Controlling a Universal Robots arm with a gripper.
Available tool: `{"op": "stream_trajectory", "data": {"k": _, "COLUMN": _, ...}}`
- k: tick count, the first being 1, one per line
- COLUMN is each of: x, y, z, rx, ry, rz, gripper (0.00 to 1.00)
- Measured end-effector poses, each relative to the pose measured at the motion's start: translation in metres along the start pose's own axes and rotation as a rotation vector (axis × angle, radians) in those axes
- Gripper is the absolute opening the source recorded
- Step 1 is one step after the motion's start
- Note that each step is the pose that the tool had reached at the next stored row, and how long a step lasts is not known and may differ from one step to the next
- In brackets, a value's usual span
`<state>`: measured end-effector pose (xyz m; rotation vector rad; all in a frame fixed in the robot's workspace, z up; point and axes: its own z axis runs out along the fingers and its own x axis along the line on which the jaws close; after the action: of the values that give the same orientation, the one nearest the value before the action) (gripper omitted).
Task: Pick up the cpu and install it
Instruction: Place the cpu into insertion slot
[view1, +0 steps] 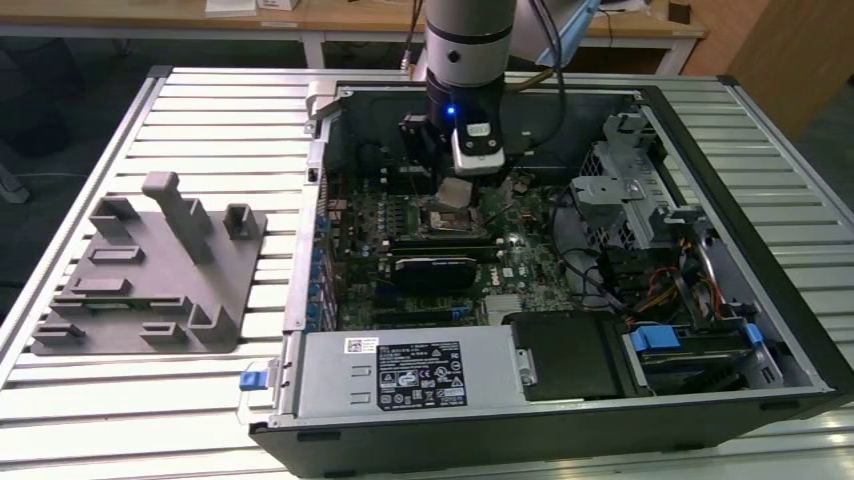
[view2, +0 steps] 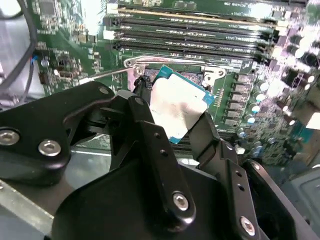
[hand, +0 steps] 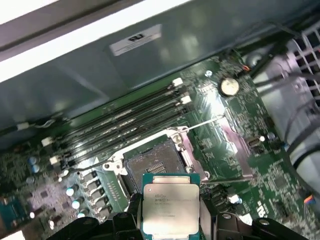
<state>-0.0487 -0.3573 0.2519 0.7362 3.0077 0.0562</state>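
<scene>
The arm reaches down into the open computer case, which lies on its side on the slatted counter. The gripper is closed on the cpu, with one finger against each of two opposite edges of the chip.

In the second wrist view, the black fingers clamp the cpu with its pale metal top facing the camera and its green-blue board edge visible around the lid. The chip sits at a tilt relative to the motherboard behind it.

In the first wrist view, the cpu hangs clear of the socket and is not seated. The socket is open, with its dark contact field exposed inside the metal frame. A thin wire lever stands out beside the frame. The memory slots run alongside the socket, and a coin battery sits further along the board.

In the exterior view, the socket lies directly beneath the gripper, and a black rectangular block sits on the motherboard just beyond it, toward the silver power supply. A grey fixture rests on the counter at the exterior view's left, well apart from the case.
</scene>
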Motion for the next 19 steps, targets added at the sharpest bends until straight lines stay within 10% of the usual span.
{"op": "stream_trajectory", "data": {"k": 19, "x": 0.0000, "y": 0.0000, "z": 0.0006, "rx": 0.0117, "ry": -0.0154, "rz": 0.337, "gripper": 0.54}}
